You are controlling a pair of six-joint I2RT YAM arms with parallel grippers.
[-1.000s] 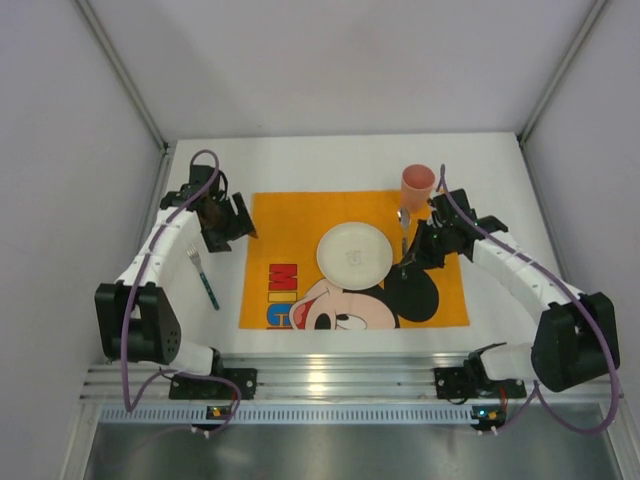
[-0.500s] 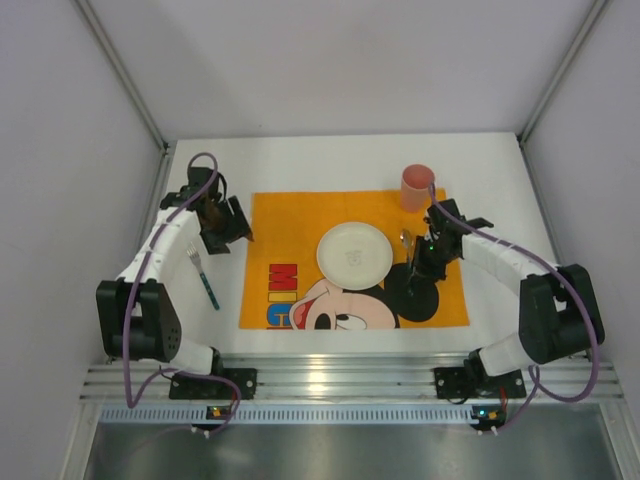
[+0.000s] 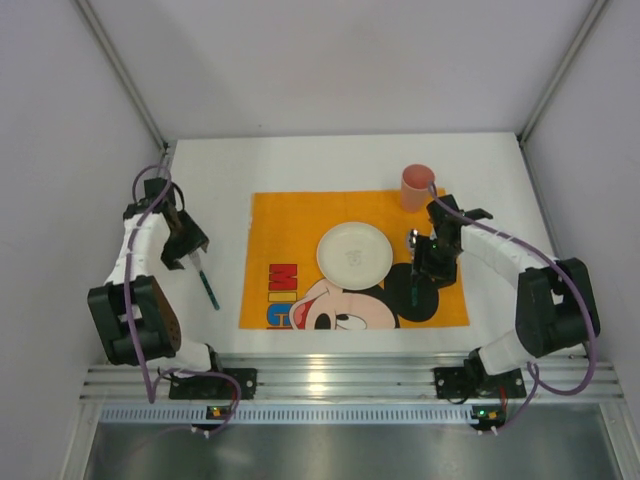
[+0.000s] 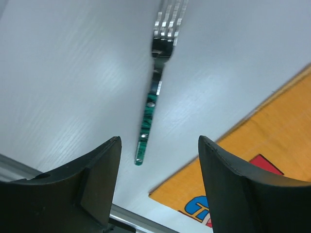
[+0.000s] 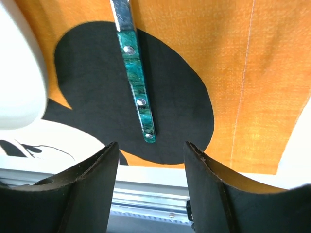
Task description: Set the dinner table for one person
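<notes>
- Top view: the tabletop (image 3: 300, 165) fills the middle, with the orange placemat (image 3: 290, 225) on it and the plate (image 3: 354, 252) at the placemat's centre. Your left hand (image 3: 186, 242) hangs over the tine end of the fork (image 3: 207, 285), which lies on bare tabletop at 9 o'clock of the placemat. That arm runs toward 12 along the left edge, with the wrist folded so the hand looks down.
- Same view: your right hand (image 3: 436, 256) sits low over the spoon (image 3: 413, 240), at 3 o'clock of the plate, with the arm curled in from the right. The cup (image 3: 417, 186) stands near, at 12 o'clock of that hand. I'd say a careless swing that way could tip it.
- Left wrist view: the jaws are spread with nothing between them. The fork runs from 12 down toward 6, and its handle end is lined up with the gap. It's thin and flat on a slick surface, so if you come down off-centre, I reckon a finger shoves it sideways instead of pinching it. Or the tips just grind into the tabletop.
- Right wrist view: these jaws are spread too and hold nothing. The spoon handle lies on the black patch of the placemat, pointing into the gap, with the plate rim at 9 o'clock. My main worry is a crooked lift. A finger could catch the handle end and drag the spoon askew, or rumple the placemat.
</notes>
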